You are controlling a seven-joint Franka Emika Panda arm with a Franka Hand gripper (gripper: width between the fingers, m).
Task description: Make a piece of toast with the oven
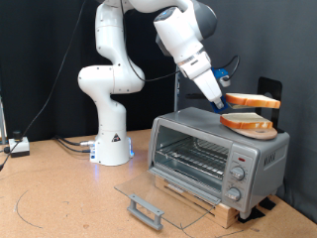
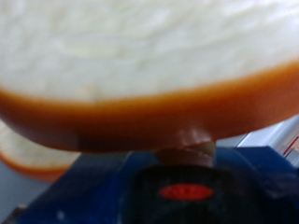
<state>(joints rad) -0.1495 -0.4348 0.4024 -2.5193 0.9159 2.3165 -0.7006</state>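
In the exterior view, the piece of toast (image 1: pixel 252 100) was on a spatula held by the gripper (image 1: pixel 224 100) above the oven (image 1: pixel 218 159) — door lowered — over a second slice (image 1: pixel 246 122). In the wrist view, the piece of toast (image 2: pixel 140 65) was seen filling the frame.

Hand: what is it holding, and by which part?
The hand holds a spatula by its handle, with the piece of toast on it, lifted above the second slice on the oven.

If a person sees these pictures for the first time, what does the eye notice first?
First, the white robot arm leaning over the oven, its gripper holding a spatula with the piece of toast on it in the air, above a second slice that lies on the oven's top. Next, the oven's glass door lies open flat on the table, towards the exterior view's bottom. In the wrist view the lifted slice fills nearly the whole picture.
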